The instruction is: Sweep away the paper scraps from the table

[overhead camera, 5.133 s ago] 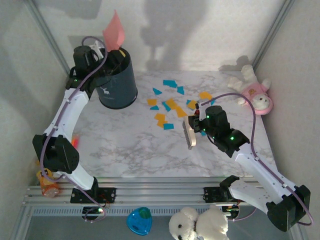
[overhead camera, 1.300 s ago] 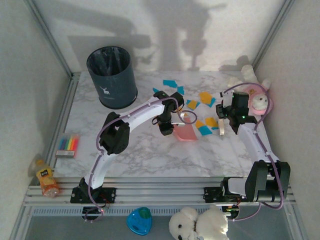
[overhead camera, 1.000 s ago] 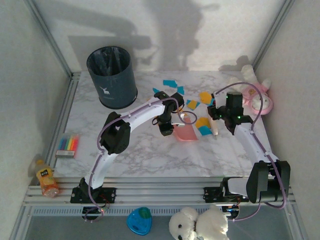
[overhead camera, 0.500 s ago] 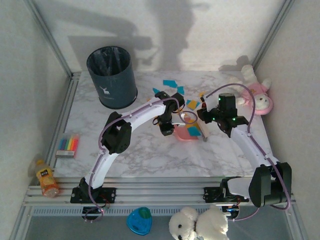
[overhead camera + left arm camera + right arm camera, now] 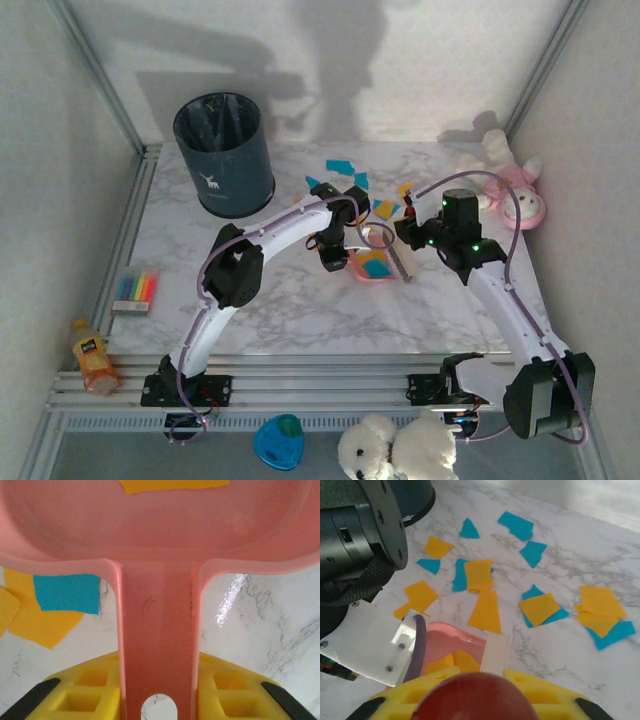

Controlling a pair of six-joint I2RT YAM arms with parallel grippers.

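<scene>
At the table [image 5: 270, 300] centre, left gripper [image 5: 335, 257] clasped the dustpan [image 5: 372, 270], right gripper [image 5: 408, 238] the brush [image 5: 401, 266], sweeping; far-edge scraps [image 5: 340, 166] probably came next.

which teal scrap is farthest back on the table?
The wide teal scrap, rearmost of all, right of the dark bin. Every other teal piece lies further forward, toward the arms.

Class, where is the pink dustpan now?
Top view: the pink dustpan lies central on the table, handle gripped by the left end effector, just nearer than the loose paper scraps.
</scene>
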